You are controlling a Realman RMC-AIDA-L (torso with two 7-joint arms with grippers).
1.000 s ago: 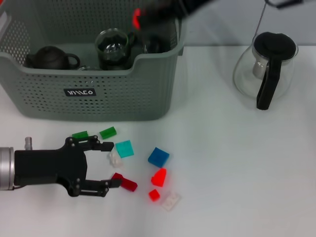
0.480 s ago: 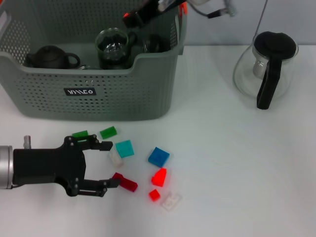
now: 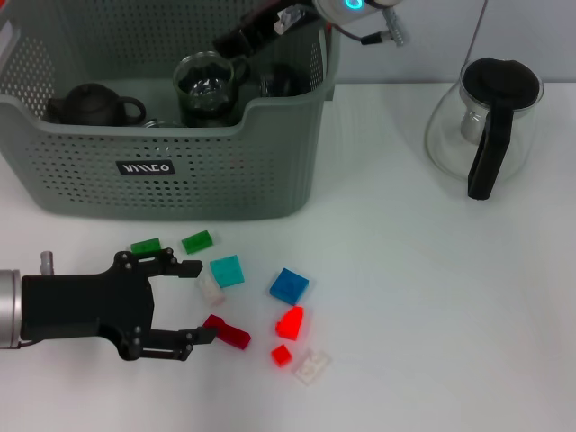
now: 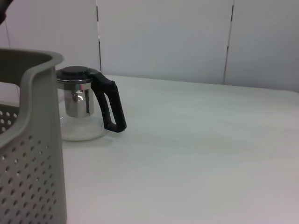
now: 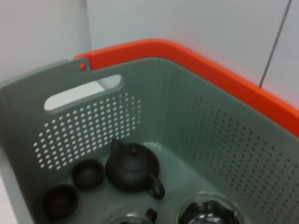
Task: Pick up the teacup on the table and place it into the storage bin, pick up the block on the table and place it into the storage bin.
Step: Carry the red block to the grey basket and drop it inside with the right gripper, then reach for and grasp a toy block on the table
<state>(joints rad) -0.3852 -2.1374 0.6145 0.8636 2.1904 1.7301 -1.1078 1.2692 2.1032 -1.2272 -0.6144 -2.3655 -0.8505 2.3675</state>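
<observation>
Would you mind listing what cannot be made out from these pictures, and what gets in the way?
- Right gripper: head view, dark and cut by the top edge over the storage bin; fingers unreadable.
- Bin floor near the front wall: head view, hidden by that wall; right wrist view cuts it off.
- Red block: contact with the left gripper unclear.
- Blocks: absent from the left wrist view.
- Bin label: lettering too small.

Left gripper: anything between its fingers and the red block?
Nothing visible. The left gripper is open above the table, its lower fingertip overlapping the red block in the head view. A white block lies on the table below, just past the fingertips, and would not get caught in a close.
</observation>
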